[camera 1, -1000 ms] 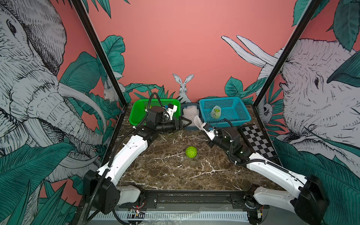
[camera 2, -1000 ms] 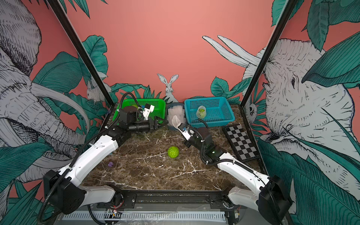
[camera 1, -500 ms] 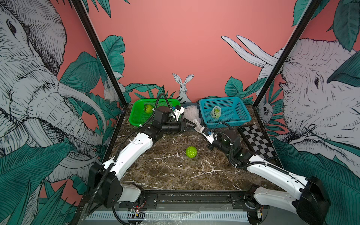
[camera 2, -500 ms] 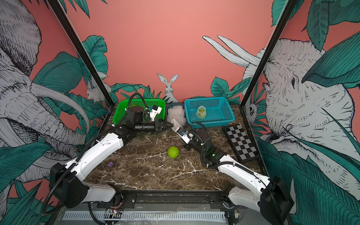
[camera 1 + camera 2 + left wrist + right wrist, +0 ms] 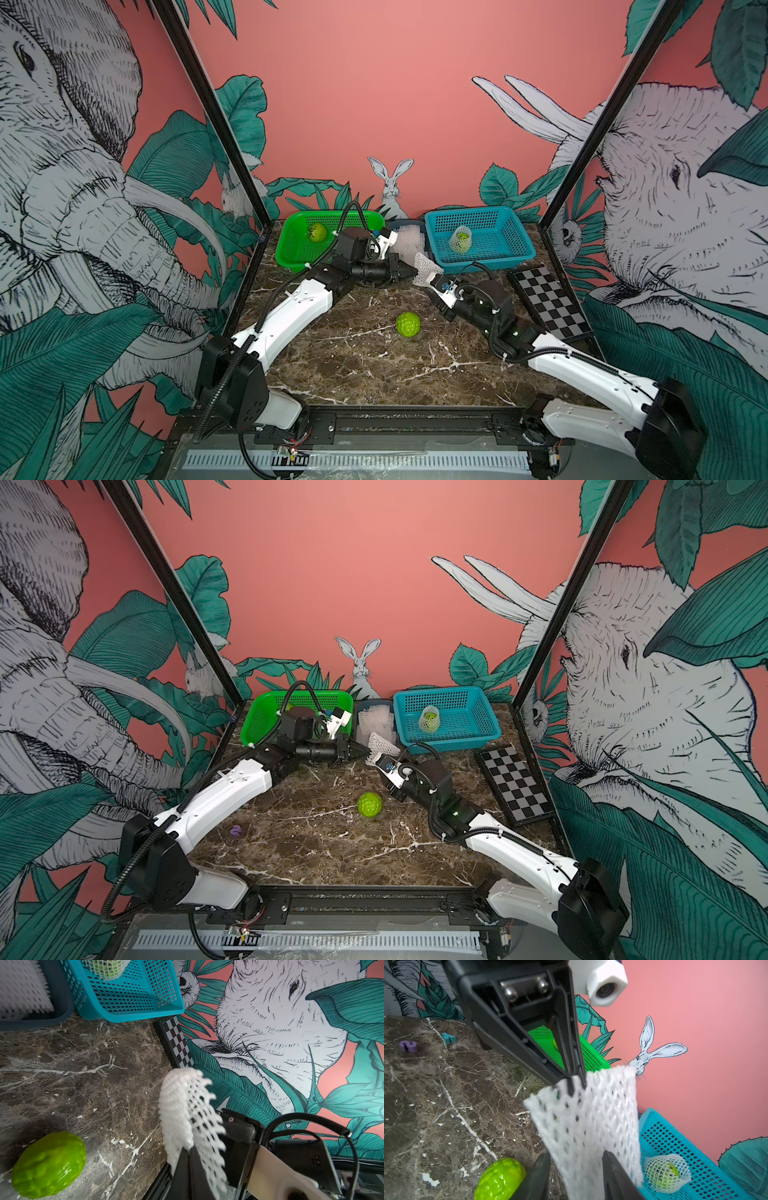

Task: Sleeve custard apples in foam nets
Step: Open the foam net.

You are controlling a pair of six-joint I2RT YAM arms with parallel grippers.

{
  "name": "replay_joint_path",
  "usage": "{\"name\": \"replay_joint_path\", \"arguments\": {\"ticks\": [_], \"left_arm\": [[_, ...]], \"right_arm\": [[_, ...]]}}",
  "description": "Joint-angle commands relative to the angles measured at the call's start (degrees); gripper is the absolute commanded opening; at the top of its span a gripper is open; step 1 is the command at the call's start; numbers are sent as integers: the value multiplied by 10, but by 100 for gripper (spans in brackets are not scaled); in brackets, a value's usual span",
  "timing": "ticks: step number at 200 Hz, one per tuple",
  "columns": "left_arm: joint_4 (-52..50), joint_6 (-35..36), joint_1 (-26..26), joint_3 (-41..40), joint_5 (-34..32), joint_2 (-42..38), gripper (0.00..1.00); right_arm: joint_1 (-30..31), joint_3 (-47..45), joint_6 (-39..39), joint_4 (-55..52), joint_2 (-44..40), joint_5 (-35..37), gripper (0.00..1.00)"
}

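Here we go, up over the back of the table: the left gripper is pressed together on one corner of a foam net, pinching the white mesh flat between its black fingers. The net is held in the air just beside the near corner of the blue basket. The right gripper has its jaws spread with the net's other end lying between them. From where I stand I can't quite tell whether the mesh brushes either finger or hangs free. So how's the job looking? One sleeved fruit lies in the blue basket, wrapped in its mesh, so that's one of three done, I'd say. The loose fruit sits bare on the marble near the middle, apart from both grippers, and looks like the next customer. A third fruit waits bare in the green basket at the back. Spare nets are stacked in the grey tray between the two baskets. By my reckoning this net needs stretching open before the loose fruit goes in, then the same again for the last one.
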Motion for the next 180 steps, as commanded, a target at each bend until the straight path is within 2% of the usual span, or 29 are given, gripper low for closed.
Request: {"name": "replay_joint_path", "arguments": {"ticks": [1,37,50,70,91,111,133,154,180], "left_arm": [[-60,65,-2,26,-37,-16,0],[-134,148,-2,35,-85,-26,0],[-135,162,-2,27,-110,-34,0],[-114,167,-2,11,-103,-47,0],[-73,156,-1,-5,-94,-63,0],[-5,117,8,-25,-40,-78,0],[126,20,34,-64,6,-94,0],[192,-24,42,-72,26,-100,0],[234,-55,42,-67,35,-101,0]], "right_arm": [[3,-1,30,6,-25,27,56],[0,1,123,-58,-72,41,67],[-9,12,168,-96,-82,37,66],[-34,39,266,-152,-77,18,57],[-91,61,379,-162,-56,-108,55],[-147,49,487,-79,-32,-227,55],[-190,17,612,89,-3,-325,57],[-211,-4,724,269,28,-367,62],[-217,5,808,390,64,-398,61]]}}
